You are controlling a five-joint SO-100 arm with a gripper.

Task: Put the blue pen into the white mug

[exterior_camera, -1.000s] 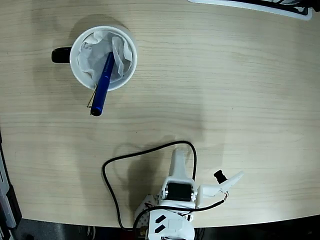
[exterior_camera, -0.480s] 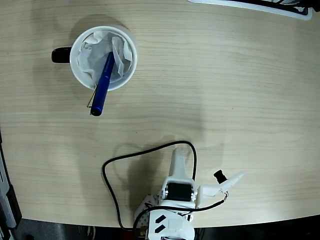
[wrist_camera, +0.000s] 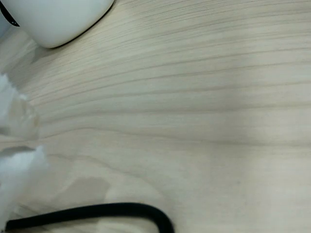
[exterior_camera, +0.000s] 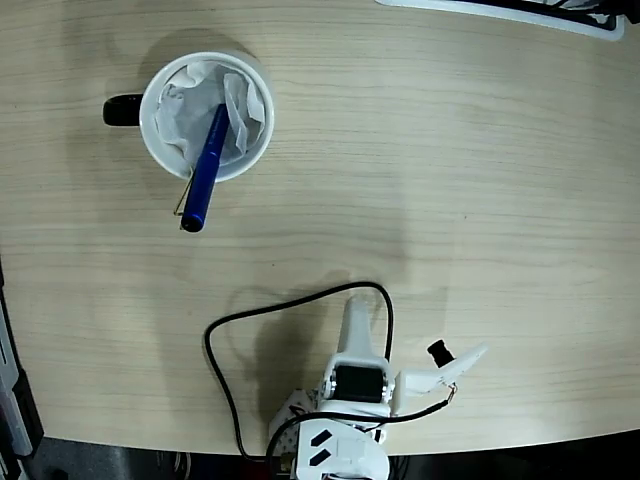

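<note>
The pen point(exterior_camera: 204, 172) stood tilted in the mug point(exterior_camera: 206, 115) at far left of the fixed view, its upper end leaning out over the rim, so the task looked done, while the gripper point(exterior_camera: 357, 322), folded back near the base, hid its jaws.

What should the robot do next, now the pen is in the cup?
Probably nothing more than stay parked. The blue pen already stands tilted in the white mug, its upper end leaning out over the rim, and the arm is folded back at the near table edge, far from both. A nudge might tip it out.
</note>
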